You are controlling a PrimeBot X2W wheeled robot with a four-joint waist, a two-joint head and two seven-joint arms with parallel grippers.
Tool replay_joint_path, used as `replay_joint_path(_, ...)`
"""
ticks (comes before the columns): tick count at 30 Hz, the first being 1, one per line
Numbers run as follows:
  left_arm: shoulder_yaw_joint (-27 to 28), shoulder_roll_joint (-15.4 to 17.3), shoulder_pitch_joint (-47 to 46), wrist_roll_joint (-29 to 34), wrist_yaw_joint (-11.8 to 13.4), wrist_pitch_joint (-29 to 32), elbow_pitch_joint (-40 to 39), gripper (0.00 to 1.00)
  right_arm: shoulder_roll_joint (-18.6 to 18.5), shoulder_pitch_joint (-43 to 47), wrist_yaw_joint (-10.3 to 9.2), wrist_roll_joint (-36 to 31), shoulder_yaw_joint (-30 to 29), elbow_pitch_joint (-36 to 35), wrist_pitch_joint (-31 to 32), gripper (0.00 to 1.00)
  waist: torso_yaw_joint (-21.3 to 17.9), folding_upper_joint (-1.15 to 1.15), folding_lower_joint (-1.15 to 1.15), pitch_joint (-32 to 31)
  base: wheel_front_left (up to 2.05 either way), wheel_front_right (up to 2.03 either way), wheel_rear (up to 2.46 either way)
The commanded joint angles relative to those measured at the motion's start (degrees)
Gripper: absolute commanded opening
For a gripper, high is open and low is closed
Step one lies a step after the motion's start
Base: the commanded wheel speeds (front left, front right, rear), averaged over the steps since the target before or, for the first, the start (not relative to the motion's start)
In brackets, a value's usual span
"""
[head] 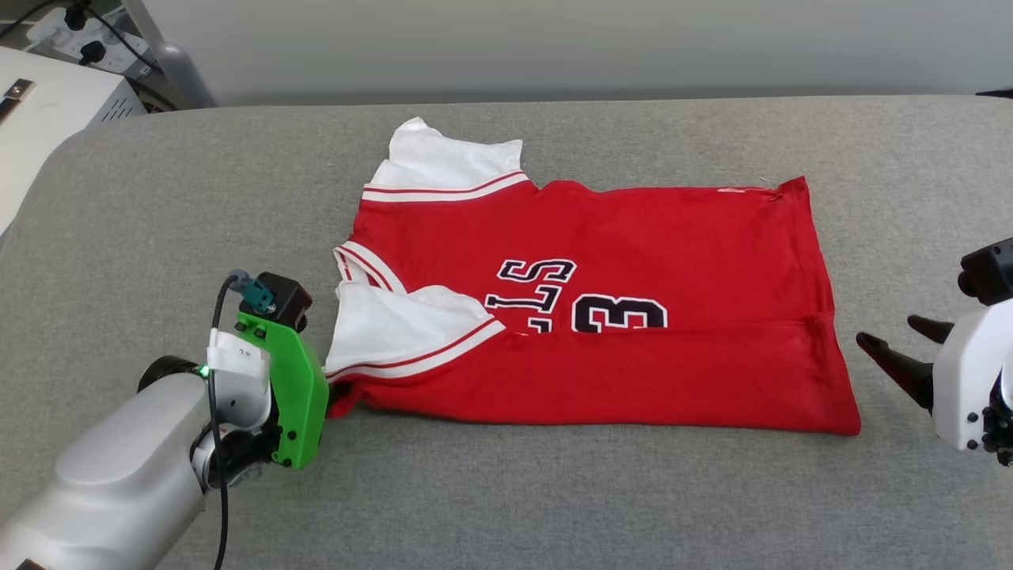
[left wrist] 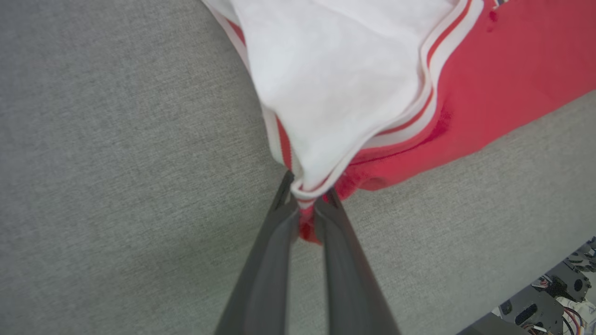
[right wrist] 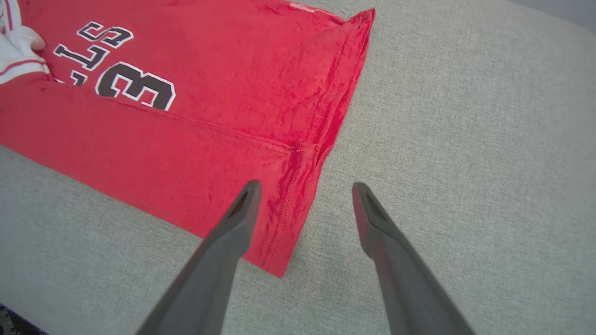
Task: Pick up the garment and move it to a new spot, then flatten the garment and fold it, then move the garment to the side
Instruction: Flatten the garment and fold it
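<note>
The garment, a red jersey with white sleeves and black lettering, lies on the grey surface with its near edge folded over lengthwise. My left gripper is shut on the garment at its near-left corner, pinching the white sleeve's striped hem together with red cloth. In the head view the green left wrist stands against that corner and hides the fingers. My right gripper hangs open above the garment's hem corner, one finger over red cloth and one over bare surface. The right gripper sits just right of the hem.
The grey padded surface spreads around the garment, with bare room in front and on both sides. A white box and cables stand beyond its far-left corner. A pale wall runs along the back.
</note>
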Motion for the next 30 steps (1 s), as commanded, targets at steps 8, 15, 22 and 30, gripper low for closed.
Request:
replay_joint_path(8,0.29,2.01,-0.44,1.58,0.92,-1.67,-3.62,0.0,0.06,-1.74,-0.06,2.5,2.26,2.95,9.38,1.0,1.4,0.0,0.0,2.09,0.0,0.0,0.0)
replay_joint_path(15,0.39,2.15,-0.75,2.27,2.04,-2.29,-5.54,0.0,5.13,-2.98,-0.06,-0.45,5.67,12.28,8.14,1.0,1.93,0.0,0.0,4.43,0.0,0.0,0.0)
replay_joint_path(22,0.29,1.82,0.43,2.02,2.28,-3.37,-4.7,0.0,9.45,-2.17,-0.06,1.64,9.84,19.68,4.65,1.0,1.68,0.0,0.0,4.94,0.0,0.0,0.0)
replay_joint_path(30,-0.16,1.61,3.56,1.07,1.98,-5.19,-3.36,0.0,6.38,-1.78,-0.06,4.11,10.96,17.97,-3.89,0.0,0.85,0.0,0.0,0.47,0.0,0.0,0.0)
